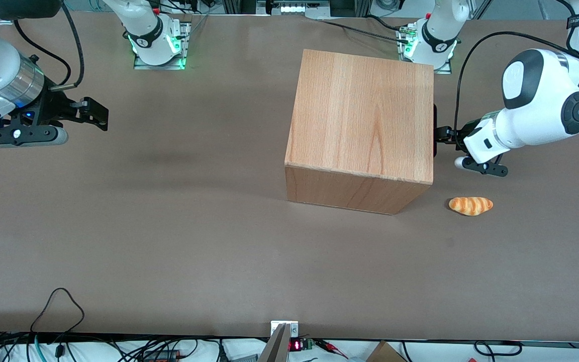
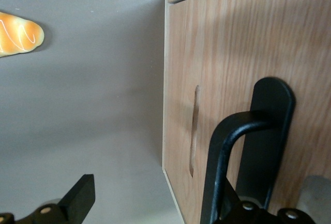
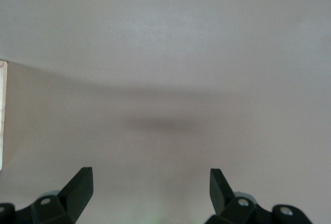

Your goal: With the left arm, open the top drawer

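Observation:
The wooden cabinet (image 1: 362, 115) stands mid-table. Its front faces the working arm's end, so the top drawer does not show in the front view, and nothing sticks out of the cabinet there. In the left wrist view the light-wood front panel (image 2: 243, 43) fills the right half of the frame, with its black elongated handle (image 2: 271, 131) and a curved black bar (image 2: 222, 151) over it. The left arm (image 1: 541, 108) reaches in level. Its gripper (image 1: 443, 136) is right against the cabinet front, at the handle. It (image 2: 150, 203) is open. One finger (image 2: 77, 198) shows over the table; the other shows by the handle.
A small orange bread roll (image 1: 470, 205) lies on the brown table (image 1: 169, 226), nearer the front camera than the left gripper; it also shows in the left wrist view (image 2: 18, 32). A narrow wooden slot (image 2: 194, 131) is cut in the panel beside the black handle.

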Robot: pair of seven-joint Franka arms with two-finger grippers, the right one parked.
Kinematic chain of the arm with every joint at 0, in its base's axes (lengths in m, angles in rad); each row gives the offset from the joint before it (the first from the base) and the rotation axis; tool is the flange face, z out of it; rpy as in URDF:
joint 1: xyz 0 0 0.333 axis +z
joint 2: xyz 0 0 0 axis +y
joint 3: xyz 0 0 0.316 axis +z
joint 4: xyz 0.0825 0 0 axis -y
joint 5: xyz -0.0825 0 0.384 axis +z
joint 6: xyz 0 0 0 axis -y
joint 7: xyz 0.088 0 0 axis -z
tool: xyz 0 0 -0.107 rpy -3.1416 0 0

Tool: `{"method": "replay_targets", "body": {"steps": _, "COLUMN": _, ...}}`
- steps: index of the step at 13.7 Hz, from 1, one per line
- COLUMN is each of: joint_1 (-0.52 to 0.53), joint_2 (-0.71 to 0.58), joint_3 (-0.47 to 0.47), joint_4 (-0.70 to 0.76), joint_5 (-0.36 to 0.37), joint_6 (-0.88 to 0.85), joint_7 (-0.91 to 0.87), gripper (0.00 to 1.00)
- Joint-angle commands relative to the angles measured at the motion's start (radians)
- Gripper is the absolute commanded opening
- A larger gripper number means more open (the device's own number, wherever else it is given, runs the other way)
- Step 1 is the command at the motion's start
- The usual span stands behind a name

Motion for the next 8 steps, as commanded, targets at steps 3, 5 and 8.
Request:
{"method": "replay_targets", "body": {"steps": 3, "joint_1": 0.046, "joint_2": 0.018, "joint_3": 0.005, "joint_4": -0.011, "joint_5": 0.026, "joint_6": 0.029, "joint_7": 0.041, "gripper": 1.00}}
{"method": "replay_targets", "body": {"steps": 5, "joint_1": 0.069, "joint_2": 0.018, "joint_3": 0.005, "joint_4": -0.011, "joint_5": 0.029, "joint_6": 0.029, "joint_7": 0.043, "gripper": 1.00}}
{"method": "replay_targets", "body": {"steps": 8, "joint_1": 0.114, "joint_2": 0.016, "joint_3": 0.005, "joint_4": -0.010, "joint_5": 0.066, "joint_6": 0.029, "joint_7": 0.058, "gripper": 1.00}}
